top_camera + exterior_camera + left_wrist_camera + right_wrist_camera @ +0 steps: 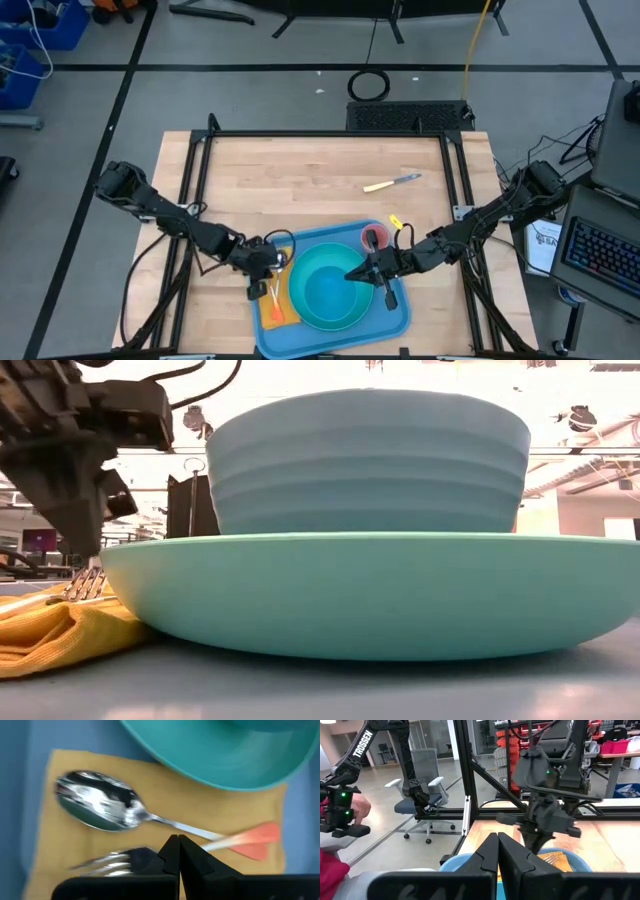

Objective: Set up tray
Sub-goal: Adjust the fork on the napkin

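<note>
Your left gripper [262, 291], fingers shut and empty, hovers over the tray's [402, 322] napkin side at the table's near edge, while your right gripper [386, 295], also shut and empty, hangs above its opposite side.

Two dark robot arms are reaching in from opposite sides and meeting near the front middle of the table. The left arm is stretching diagonally from the rear left, its wrist bending downward so that the left gripper [262, 290] is pointing down at the surface. Its two fingers [170, 854] are pressing flat together with no gap between them. The right arm is extending from the right edge, lying low and nearly level. The right gripper [387, 297] is also sitting with its fingers [487, 854] pressed together, gripping nothing, and it is facing toward the left arm.
</note>
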